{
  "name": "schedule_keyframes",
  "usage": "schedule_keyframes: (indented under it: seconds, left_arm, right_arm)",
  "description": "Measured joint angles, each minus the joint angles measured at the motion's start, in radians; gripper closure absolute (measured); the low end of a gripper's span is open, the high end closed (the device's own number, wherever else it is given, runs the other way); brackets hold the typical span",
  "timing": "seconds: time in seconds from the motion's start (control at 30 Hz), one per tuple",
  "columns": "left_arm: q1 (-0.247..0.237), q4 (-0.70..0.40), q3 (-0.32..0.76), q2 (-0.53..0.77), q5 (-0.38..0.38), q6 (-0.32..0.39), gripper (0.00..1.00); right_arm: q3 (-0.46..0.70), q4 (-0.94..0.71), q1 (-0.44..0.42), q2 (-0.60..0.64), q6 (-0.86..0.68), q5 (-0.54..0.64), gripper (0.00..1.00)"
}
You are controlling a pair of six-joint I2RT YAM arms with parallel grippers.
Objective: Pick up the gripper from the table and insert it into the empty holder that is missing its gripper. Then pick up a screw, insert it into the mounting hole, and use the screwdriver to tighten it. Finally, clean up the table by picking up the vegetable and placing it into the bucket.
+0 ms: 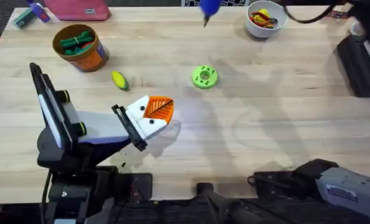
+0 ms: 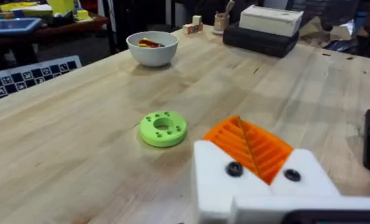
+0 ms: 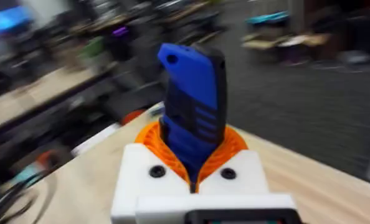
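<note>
Screwdriver (image 3: 194, 118) sits clamped upright between the right claw (image 3: 193, 171) orange pads; in the overhead it shows blurred at the far edge of the surface (image 1: 266, 112), near the white bowl (image 1: 266, 18). Likely rigid, smooth plastic, light; mid-body hold suits it, could slip. Tip hidden in the wrist view. Left claw (image 1: 152, 114) closed, empty, near the green disc (image 1: 204, 76). Vegetable (image 1: 119, 80) lies beside the bucket (image 1: 93, 57). Screw and mounting hole can't be made out.
</note>
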Motion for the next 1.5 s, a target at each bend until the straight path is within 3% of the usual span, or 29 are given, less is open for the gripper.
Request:
schedule_keyframes:
  seconds: [0.17,0.33,0.73,1.2,1.5]
  left_arm:
    - [0.000,0.000,0.000,0.000,0.000,0.000,0.991]
    - [0.000,0.000,0.000,0.000,0.000,0.000,0.991]
    - [0.000,0.000,0.000,0.000,0.000,0.000,0.991]
    - [0.000,0.000,0.000,0.000,0.000,0.000,0.991]
    - [0.000,0.000,0.000,0.000,0.000,0.000,0.991]
  right_arm:
    - [-0.005,0.106,0.031,0.065,0.012,-0.225,0.976]
    - [-0.005,0.159,0.092,0.102,0.015,-0.318,0.976]
    - [-0.005,0.213,0.258,0.117,-0.035,-0.374,0.976]
    - [-0.011,0.268,0.331,0.117,-0.106,-0.412,0.976]
    - [-0.216,0.750,0.339,0.116,0.030,-0.413,0.976]
